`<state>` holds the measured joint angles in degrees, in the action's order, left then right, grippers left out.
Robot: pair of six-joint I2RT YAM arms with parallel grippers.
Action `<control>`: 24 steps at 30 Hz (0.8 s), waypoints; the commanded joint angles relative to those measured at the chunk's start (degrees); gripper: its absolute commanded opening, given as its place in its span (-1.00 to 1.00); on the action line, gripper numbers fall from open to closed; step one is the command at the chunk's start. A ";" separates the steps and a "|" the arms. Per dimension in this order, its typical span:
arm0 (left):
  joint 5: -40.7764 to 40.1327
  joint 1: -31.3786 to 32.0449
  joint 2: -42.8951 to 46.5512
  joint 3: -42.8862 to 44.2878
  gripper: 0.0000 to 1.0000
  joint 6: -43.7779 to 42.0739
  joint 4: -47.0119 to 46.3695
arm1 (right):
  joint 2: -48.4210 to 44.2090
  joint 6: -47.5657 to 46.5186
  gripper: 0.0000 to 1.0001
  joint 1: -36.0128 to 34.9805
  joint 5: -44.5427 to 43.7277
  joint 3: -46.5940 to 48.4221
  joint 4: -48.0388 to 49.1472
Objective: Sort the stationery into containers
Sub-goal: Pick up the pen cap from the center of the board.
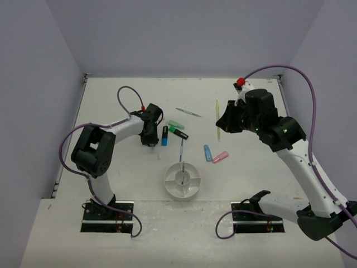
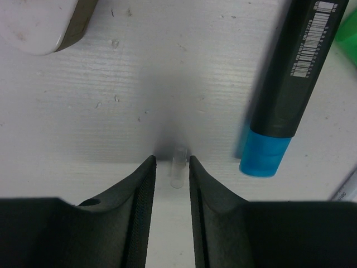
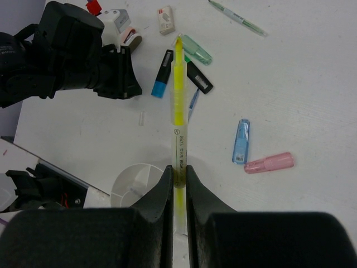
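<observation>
My right gripper [image 3: 178, 170] is shut on a thin yellow pen [image 3: 178, 100] and holds it above the table; the top view shows the gripper [image 1: 221, 124] and the pen [image 1: 217, 109] at the back right. My left gripper [image 2: 170, 162] is open, low over the table, its tips on either side of a small clear cap [image 2: 178, 166]. It sits left of the items [image 1: 150, 143]. A black highlighter with a blue cap [image 2: 284, 95] lies just right of it. The white divided dish [image 1: 182, 180] stands at the near centre, with a pen-like item inside.
On the table lie a grey pen [image 1: 188, 112], a green highlighter [image 1: 176, 124], a black highlighter [image 1: 179, 133], a blue pen [image 1: 181, 149], a stubby blue item [image 1: 207, 152] and a pink highlighter [image 1: 221, 157]. Erasers [image 3: 165, 19] lie beyond the left arm [image 3: 67, 50].
</observation>
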<state>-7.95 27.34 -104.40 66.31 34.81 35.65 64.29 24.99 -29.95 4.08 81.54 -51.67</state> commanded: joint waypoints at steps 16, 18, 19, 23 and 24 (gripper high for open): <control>0.87 0.35 18.64 5.12 -1.00 -1.96 -3.28 | -7.40 -0.96 -1.00 -0.10 24.94 -8.27 14.51; 7.28 0.26 25.07 7.51 -1.00 -3.07 -10.15 | -7.86 1.43 -1.00 -0.10 30.16 -10.41 18.42; 11.79 0.17 28.80 7.47 -1.00 -2.94 -13.87 | -8.14 2.78 -1.00 -0.15 33.70 -11.43 21.81; 27.67 -0.27 38.84 4.38 -1.00 2.58 -34.50 | -10.07 10.97 -1.00 -2.58 41.59 -17.82 37.44; 29.79 -0.27 39.76 4.26 -1.00 4.59 -39.16 | -10.09 11.91 -1.00 -3.59 42.11 -18.59 37.69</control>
<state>5.56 27.40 -71.69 71.29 34.18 19.34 55.56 29.57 -30.85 34.62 66.64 -30.19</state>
